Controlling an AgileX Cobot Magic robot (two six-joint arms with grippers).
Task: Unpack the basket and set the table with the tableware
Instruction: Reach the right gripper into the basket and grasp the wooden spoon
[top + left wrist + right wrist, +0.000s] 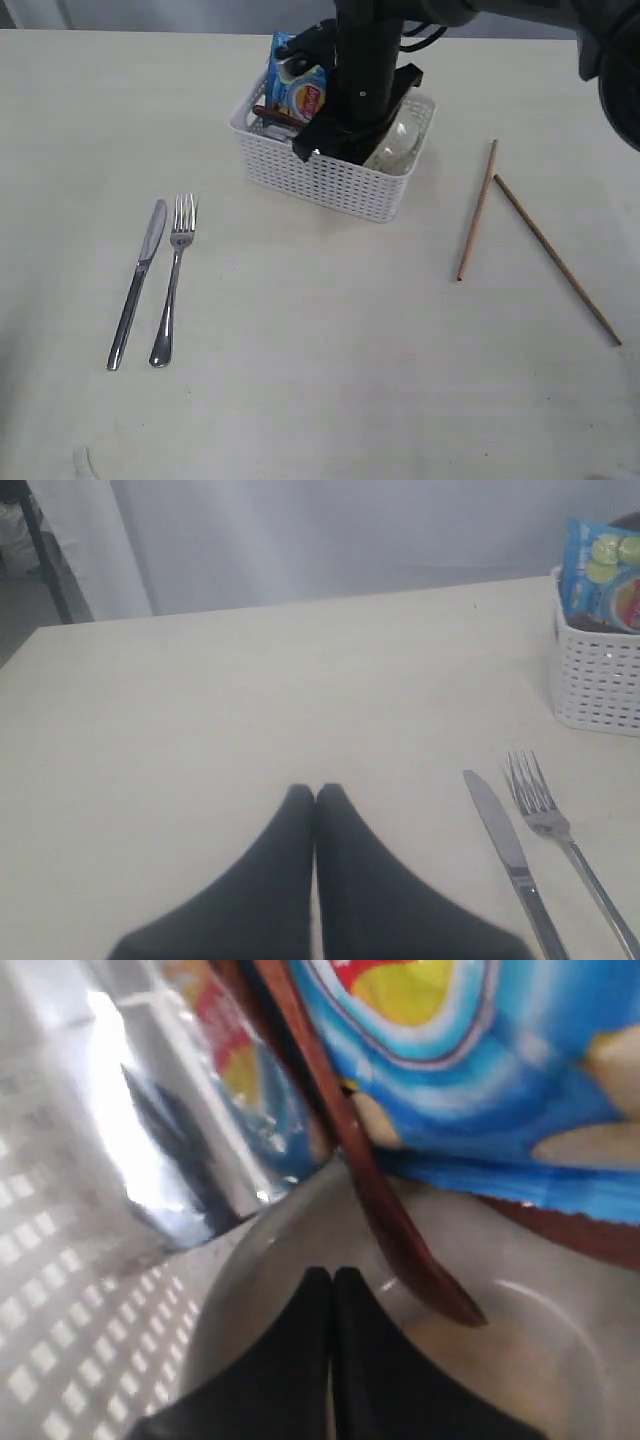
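The white basket (330,180) stands on the table (320,350) at the back middle. My right arm (360,70) reaches down into it. Inside, my right gripper (333,1275) is shut and holds nothing. Its tips sit just over the rim of the off-white bowl (530,1360), close beside the lower end of the reddish-brown wooden spoon (385,1210). A steel cup (150,1160) stands next to the bowl. A steel knife (138,280) and fork (175,275) lie side by side at front left. Two chopsticks (477,210) (555,258) lie at right. My left gripper (316,790) is shut and empty over bare table, beside the knife (505,845).
A blue chip bag (295,85) stands upright in the basket's back left and leans over the spoon and bowl (480,1050). A dark brown edge (590,1235) shows under the bag. The basket's grid wall (50,1340) is close by my right gripper.
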